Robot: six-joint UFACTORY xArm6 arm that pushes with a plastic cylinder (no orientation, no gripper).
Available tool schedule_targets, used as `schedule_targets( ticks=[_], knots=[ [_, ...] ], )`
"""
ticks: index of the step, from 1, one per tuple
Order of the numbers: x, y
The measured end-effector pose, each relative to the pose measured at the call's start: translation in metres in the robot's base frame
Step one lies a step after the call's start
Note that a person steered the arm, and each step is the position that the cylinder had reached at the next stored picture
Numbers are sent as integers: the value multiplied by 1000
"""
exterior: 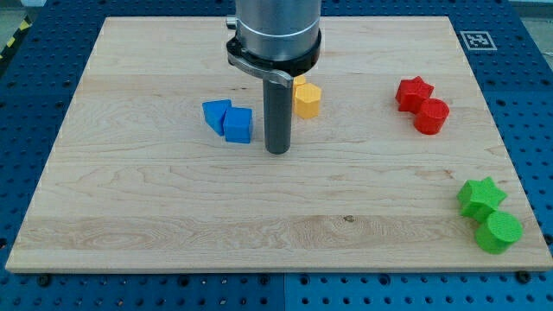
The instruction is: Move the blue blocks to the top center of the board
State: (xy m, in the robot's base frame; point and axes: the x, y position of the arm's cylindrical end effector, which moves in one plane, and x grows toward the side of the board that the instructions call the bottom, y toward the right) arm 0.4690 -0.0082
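Two blue blocks sit touching left of the board's centre: a blue wedge-like block (216,114) and a blue cube (238,125) just to its right. My tip (276,150) rests on the board a short way right of the blue cube and slightly below it, with a small gap between them. The rod rises to the arm's grey housing at the view's top centre.
A yellow hexagonal block (307,98) sits just right of the rod, with another yellow block behind it, partly hidden. A red star (413,92) and red cylinder (431,116) lie at the right. A green star (479,196) and green cylinder (498,231) lie at the bottom right edge. A marker tag is on the blue surface just off the wooden board's upper right edge.
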Motion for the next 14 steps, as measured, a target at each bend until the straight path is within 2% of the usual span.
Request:
schedule_targets(
  ticks=[5, 7, 14],
  knots=[
    [-3, -77],
    [-10, -77],
    [-105, -103]
  ],
)
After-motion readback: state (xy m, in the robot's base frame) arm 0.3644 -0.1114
